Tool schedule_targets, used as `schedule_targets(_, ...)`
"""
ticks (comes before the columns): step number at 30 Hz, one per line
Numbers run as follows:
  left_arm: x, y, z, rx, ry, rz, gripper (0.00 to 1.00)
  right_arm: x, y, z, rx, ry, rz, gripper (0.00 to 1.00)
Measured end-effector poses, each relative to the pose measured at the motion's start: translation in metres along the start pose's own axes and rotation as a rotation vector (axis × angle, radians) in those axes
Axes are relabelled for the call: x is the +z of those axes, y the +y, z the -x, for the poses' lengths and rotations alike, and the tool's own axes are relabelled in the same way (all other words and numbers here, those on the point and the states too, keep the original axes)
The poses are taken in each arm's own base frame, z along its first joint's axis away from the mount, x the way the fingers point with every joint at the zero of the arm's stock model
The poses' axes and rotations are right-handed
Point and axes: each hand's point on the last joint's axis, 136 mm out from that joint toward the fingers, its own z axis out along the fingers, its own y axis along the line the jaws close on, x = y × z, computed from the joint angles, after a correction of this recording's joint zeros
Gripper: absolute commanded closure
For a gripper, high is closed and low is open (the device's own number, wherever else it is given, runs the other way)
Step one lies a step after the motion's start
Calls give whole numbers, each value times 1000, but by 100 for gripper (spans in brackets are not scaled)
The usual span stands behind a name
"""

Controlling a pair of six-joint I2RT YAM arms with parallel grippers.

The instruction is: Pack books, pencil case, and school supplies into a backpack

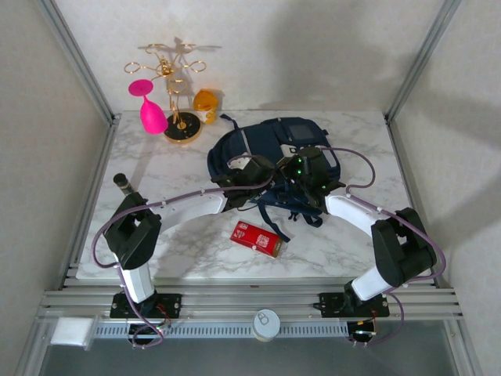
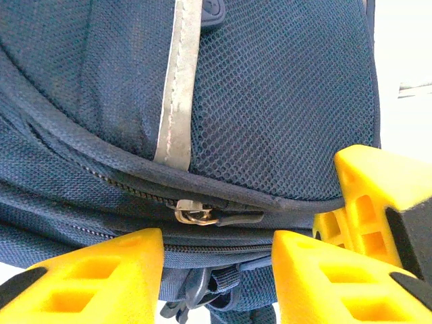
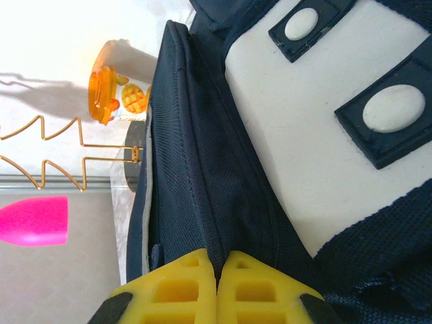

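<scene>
The navy backpack [image 1: 270, 145] lies in the middle of the table with both grippers at its near edge. My left gripper [image 2: 217, 270] is open, its yellow fingers [image 2: 101, 277] either side of the backpack's [image 2: 270, 101] zipped edge, just below a metal zipper pull [image 2: 196, 214]. My right gripper [image 3: 217, 266] is shut on a fold of the backpack's [image 3: 202, 169] dark fabric, beside a white patch [image 3: 304, 135]. Of the school supplies, the flat red box [image 1: 256, 238] lies on the table in front of the backpack. The books and the pencil case are out of view.
A short black cylinder [image 1: 123, 183] stands at the left edge by the left arm. At the back left are a gold wire rack [image 1: 176, 86], a pink glass [image 1: 149, 106] and an orange cup [image 1: 206, 103]. Frame posts rise at the table's corners.
</scene>
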Motion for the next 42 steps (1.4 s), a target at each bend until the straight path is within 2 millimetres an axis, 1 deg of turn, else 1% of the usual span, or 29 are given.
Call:
schedule_targets(5, 7, -1, 2, 0, -3, 14, 55, 0, 2, 1, 1, -3, 6, 100)
schedule_targets(9, 13, 6, 2, 5, -1, 43, 59, 0, 1, 0, 0, -2, 6, 100)
schedule_targets(12, 14, 12, 0, 8, 0, 48, 60, 0, 1, 0, 0, 1, 6, 100)
schedule_targets(15, 10, 28, -3, 14, 5, 67, 61, 0, 2, -1, 4, 7, 9, 100)
schedule_targets(18, 2, 51, 1, 22, 6, 112, 61, 0, 2, 0, 4, 5, 11, 100)
schedule_targets(19, -1, 56, 4, 28, 4, 123, 60, 0, 2, 0, 4, 5, 12, 100)
schedule_targets(21, -8, 58, 9, 45, 2, 131, 60, 0, 3, 0, 4, 3, 14, 100)
schedule_targets(23, -13, 55, 14, 70, -1, 126, 59, 0, 3, 1, 4, 2, 16, 100)
schedule_targets(26, -18, 42, 17, 120, 7, 108, 59, 0, 3, 1, 4, 2, 16, 100)
schedule_targets(31, -22, 4, 26, 197, 10, 55, 60, 0, 3, 1, 4, 2, 16, 100)
schedule_targets(33, -22, -5, 29, 227, 7, 50, 59, 0, 3, 1, 4, 2, 16, 100)
schedule_targets(36, -22, -8, 30, 277, 10, 59, 57, 0, 3, 1, 4, 2, 16, 100)
schedule_targets(42, -23, 3, 26, 364, 41, 98, 59, 0, 3, 1, 4, 2, 16, 100)
